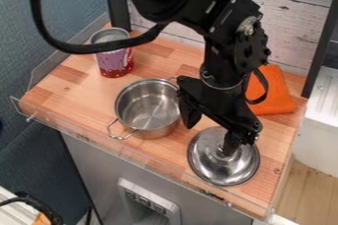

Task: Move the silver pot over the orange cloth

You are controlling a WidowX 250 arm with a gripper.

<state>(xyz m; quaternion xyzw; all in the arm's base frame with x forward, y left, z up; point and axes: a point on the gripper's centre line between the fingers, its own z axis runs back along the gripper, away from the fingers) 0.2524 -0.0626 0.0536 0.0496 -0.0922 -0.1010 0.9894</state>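
Find the silver pot (148,105) upright on the surface (76,88), just left of the pincer (211,127) in the view and well apart from the orange cloth (280,91). See the pincer spread, with one finger beside the pot's right side and the other over the silver lid (221,172); cannot tell about contact with either.

On the light wooden surface, can also spot a purple-and-red can (113,60), upright behind and left of the pot, and the cloth behind and right of the pincer, partly hidden by the black arm. Notice a clear rim along the front and left edges, whitish planks (290,26) behind, a blue-green wall (39,66) at left, a grey cabinet (96,167) below and wooden flooring (297,194) at lower right.

Count one pot, one lid, one can and one cloth.
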